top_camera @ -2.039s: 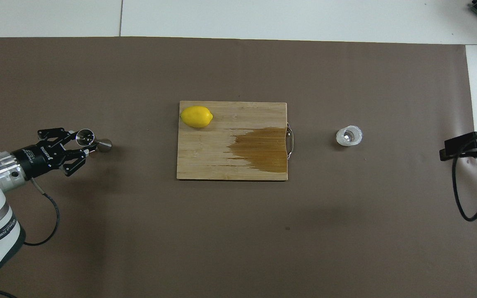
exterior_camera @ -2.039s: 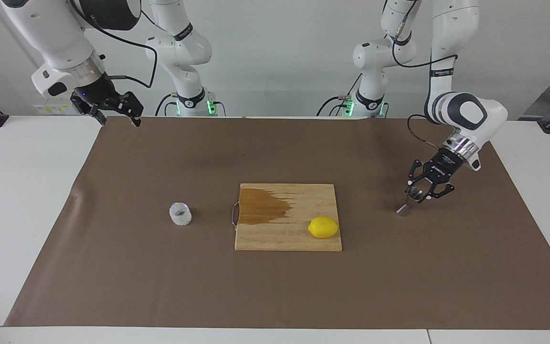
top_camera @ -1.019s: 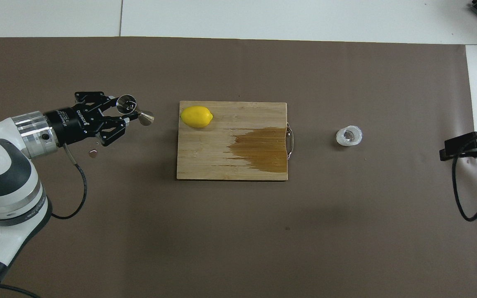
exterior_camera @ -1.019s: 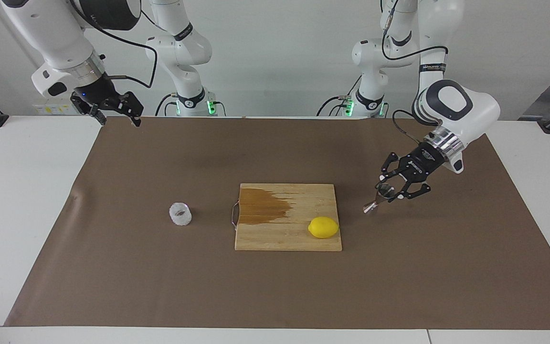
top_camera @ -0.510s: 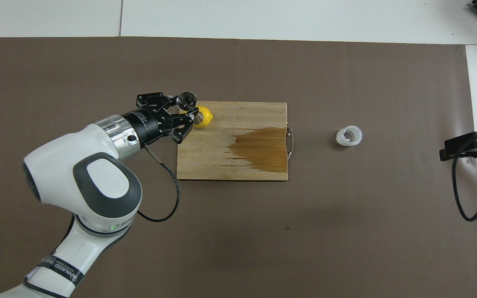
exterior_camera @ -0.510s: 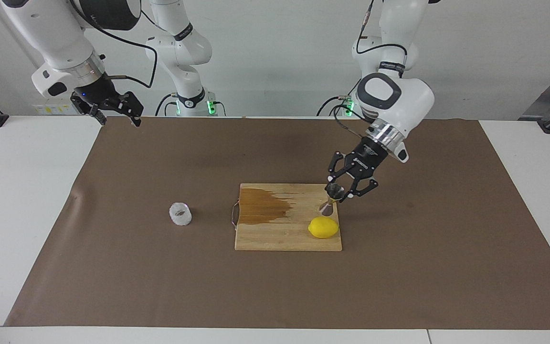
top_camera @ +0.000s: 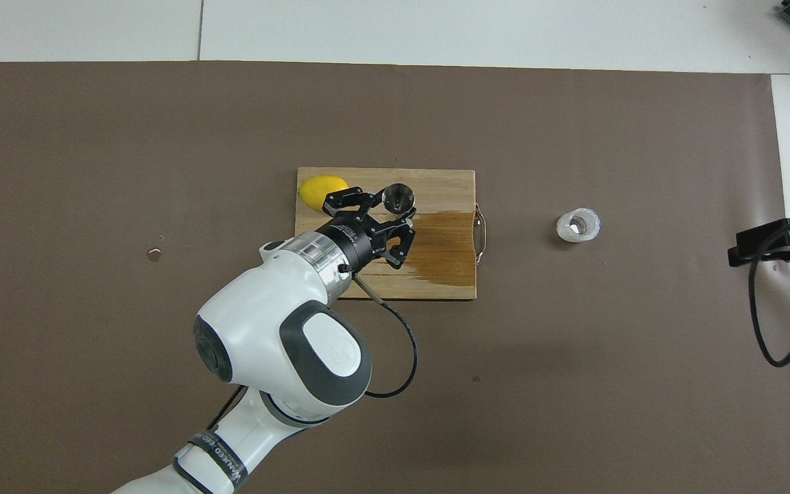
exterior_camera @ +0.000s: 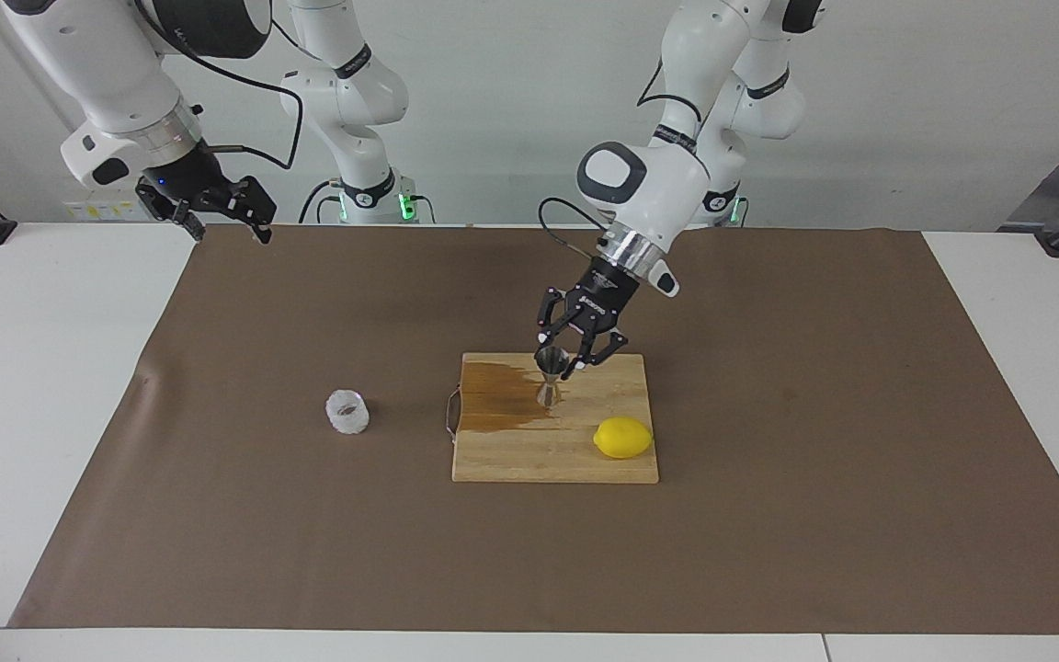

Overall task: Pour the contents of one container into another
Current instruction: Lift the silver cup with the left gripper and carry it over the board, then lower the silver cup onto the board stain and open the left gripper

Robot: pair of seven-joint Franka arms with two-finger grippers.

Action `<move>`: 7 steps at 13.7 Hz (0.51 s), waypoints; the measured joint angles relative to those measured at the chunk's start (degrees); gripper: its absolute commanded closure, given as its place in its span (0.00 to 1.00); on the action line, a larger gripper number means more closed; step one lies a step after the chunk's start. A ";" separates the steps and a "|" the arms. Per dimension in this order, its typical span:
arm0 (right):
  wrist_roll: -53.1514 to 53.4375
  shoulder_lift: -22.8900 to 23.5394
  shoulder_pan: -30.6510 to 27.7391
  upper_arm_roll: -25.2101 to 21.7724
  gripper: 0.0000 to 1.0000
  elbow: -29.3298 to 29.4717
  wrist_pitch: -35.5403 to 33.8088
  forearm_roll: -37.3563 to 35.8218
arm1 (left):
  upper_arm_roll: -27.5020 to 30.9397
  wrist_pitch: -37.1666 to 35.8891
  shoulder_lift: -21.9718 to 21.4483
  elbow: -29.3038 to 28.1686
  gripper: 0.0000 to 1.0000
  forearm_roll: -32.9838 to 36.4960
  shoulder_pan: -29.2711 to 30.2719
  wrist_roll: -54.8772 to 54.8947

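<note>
Since the earlier frame, the steel jigger (exterior_camera: 550,375) has been carried from the left arm's end of the mat to above the cutting board (exterior_camera: 585,460). It is clamped upright in the left gripper (exterior_camera: 563,365), over the board's dark wet stain (exterior_camera: 502,397). A lemon (exterior_camera: 622,438) lies on the board nearby. The textured glass cup (exterior_camera: 347,412) stands on the mat toward the right arm's end. The right gripper (exterior_camera: 217,213), spread wide and empty, waits above the mat's edge.
</note>
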 measured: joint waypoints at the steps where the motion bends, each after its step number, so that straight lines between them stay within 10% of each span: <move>1: 0.00 0.00 0.00 0.00 0.00 0.00 0.00 0.00 | -1.66 1.79 1.60 0.85 1.00 -0.07 0.01 -0.05; 7: 0.00 0.00 0.00 0.00 0.00 0.00 0.00 0.00 | -7.46 8.44 8.58 4.96 1.00 -0.13 0.04 -0.06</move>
